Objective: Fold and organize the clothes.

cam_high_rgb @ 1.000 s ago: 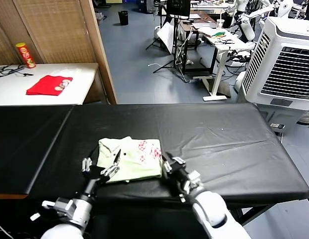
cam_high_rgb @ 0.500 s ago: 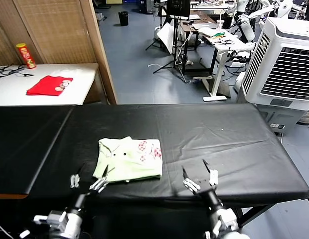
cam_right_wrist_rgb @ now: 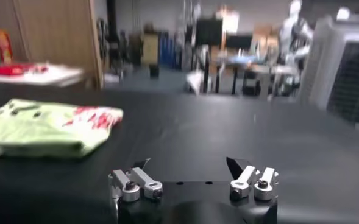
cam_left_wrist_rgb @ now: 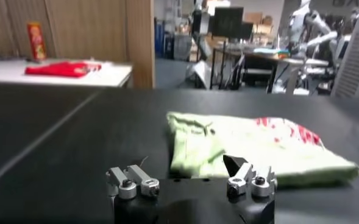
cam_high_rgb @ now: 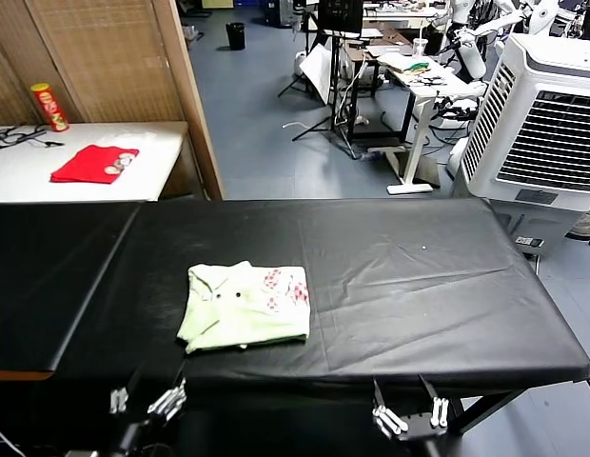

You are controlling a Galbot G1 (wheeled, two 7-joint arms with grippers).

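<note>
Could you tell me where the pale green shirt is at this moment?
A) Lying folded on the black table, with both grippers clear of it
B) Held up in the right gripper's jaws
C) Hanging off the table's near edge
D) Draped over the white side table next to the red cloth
A: the shirt lies folded on the black table, while the left gripper and right gripper sit open at the near edge, touching nothing.

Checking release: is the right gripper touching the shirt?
Apart. Head view shows the right gripper open at the table's near edge, black cover between it and the shirt.
</note>
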